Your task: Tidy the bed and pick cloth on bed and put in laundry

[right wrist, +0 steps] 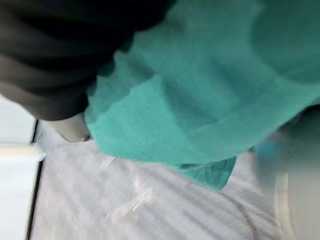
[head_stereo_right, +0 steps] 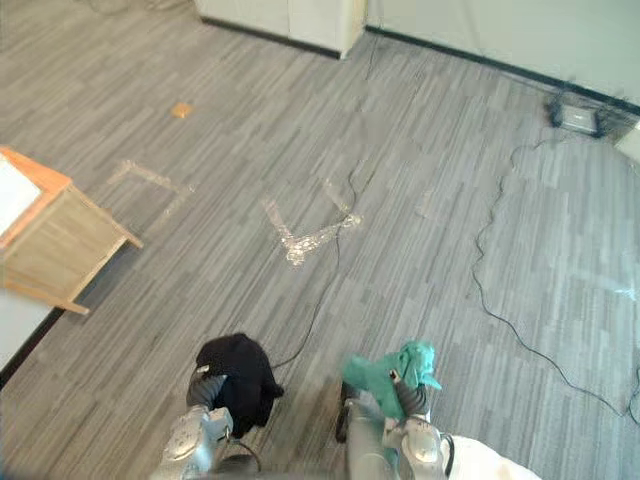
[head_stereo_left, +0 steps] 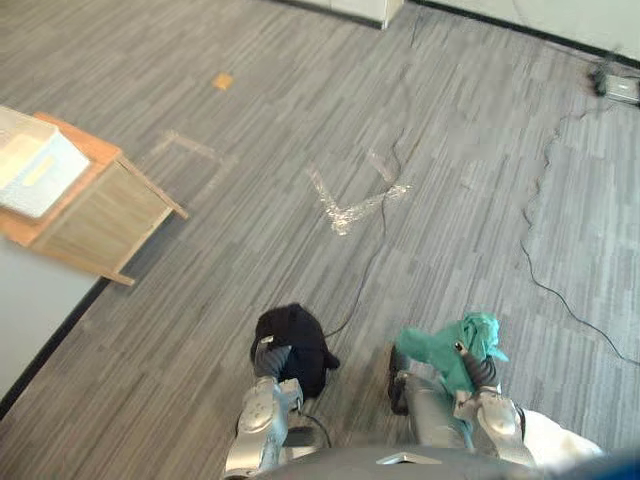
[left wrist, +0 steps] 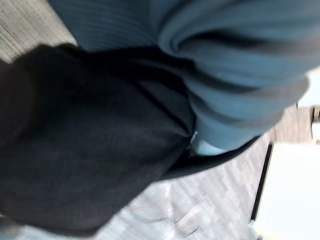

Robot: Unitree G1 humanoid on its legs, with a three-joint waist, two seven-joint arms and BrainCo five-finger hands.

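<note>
I am over grey carpet with a cloth in each hand. A black cloth is bunched round my left hand at the lower middle, and it hangs in dark folds past the ribbed cover in the left wrist view. A teal cloth is bunched in my right hand just to the right. The right wrist view has the same teal cloth draped close in front. Both cloths are held clear of the floor, and they cover most of the fingers.
A wooden bedside table with a white item on top stands at the left. Shiny tape marks lie on the carpet ahead. A thin black cable runs across the right to a small box. A white cabinet stands at the far wall.
</note>
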